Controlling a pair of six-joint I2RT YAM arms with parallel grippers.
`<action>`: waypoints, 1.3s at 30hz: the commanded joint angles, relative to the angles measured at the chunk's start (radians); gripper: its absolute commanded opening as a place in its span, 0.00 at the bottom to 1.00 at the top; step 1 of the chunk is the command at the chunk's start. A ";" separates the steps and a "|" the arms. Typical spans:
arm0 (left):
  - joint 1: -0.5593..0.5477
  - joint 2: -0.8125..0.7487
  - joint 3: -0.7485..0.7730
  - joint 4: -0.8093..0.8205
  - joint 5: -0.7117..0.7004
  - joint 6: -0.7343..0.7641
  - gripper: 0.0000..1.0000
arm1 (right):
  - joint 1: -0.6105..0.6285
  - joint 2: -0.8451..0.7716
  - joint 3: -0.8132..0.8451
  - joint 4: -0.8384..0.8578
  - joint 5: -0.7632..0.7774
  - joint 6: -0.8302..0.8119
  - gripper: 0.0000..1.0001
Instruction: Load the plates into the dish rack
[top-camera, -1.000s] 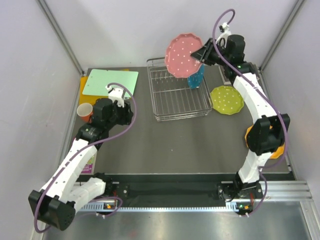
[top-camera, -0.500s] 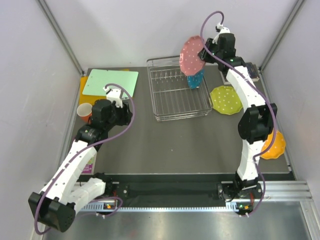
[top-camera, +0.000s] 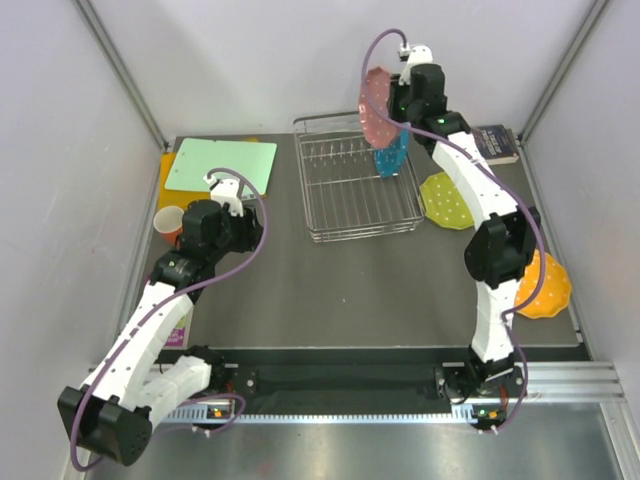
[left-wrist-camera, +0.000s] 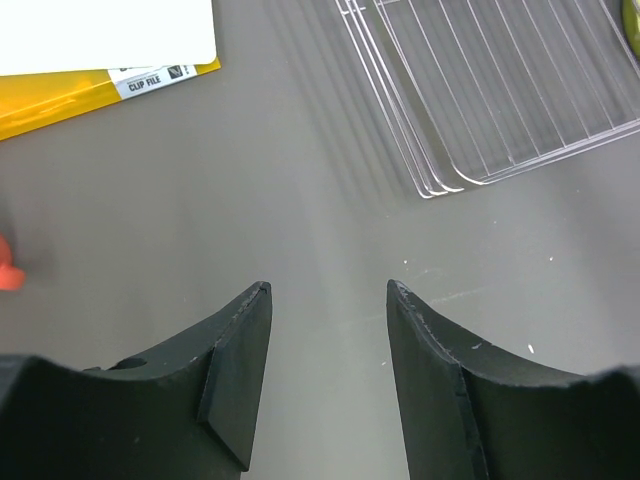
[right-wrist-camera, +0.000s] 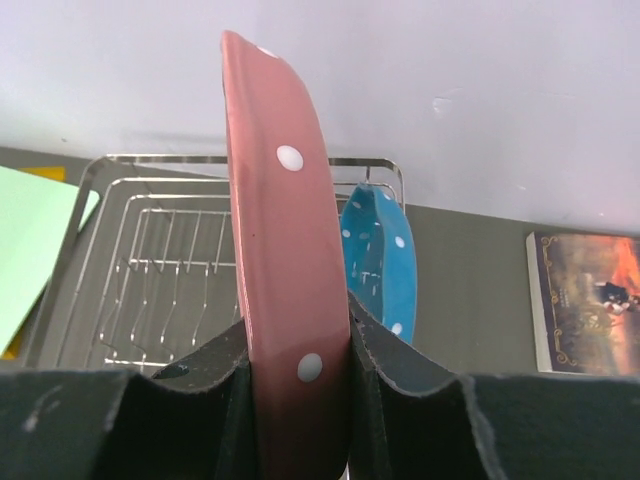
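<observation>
My right gripper (top-camera: 392, 100) is shut on the pink plate (top-camera: 374, 106), holding it on edge above the right end of the dish rack (top-camera: 355, 205). In the right wrist view the pink plate (right-wrist-camera: 285, 290) stands upright between my fingers, with the rack (right-wrist-camera: 150, 270) below. The blue plate (top-camera: 393, 153) stands upright in the rack's right end, also seen in the right wrist view (right-wrist-camera: 380, 262). The yellow-green plate (top-camera: 452, 200) lies flat right of the rack. The orange plate (top-camera: 548, 288) lies near the right edge. My left gripper (left-wrist-camera: 328, 300) is open and empty over bare table, left of the rack.
A green cutting board (top-camera: 220, 164) lies at the back left on a yellow sheet (left-wrist-camera: 70, 95). An orange mug (top-camera: 168, 222) stands by the left edge. A book (top-camera: 496, 144) lies at the back right. Walls close in on the back and both sides.
My right gripper has swung left and back with the pink plate, turning it from face-on to on-edge above the rack's right end. The orange plate has come into fuller view. The left arm has barely moved.
</observation>
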 joint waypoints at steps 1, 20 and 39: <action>0.008 -0.035 -0.009 0.016 0.024 -0.018 0.55 | 0.020 0.003 0.100 0.166 0.085 -0.082 0.00; 0.020 -0.051 -0.032 0.007 0.030 -0.036 0.55 | 0.053 0.092 0.100 0.252 0.197 -0.282 0.00; 0.023 -0.069 -0.071 0.050 0.030 -0.070 0.55 | 0.103 0.096 -0.051 0.252 0.287 -0.311 0.00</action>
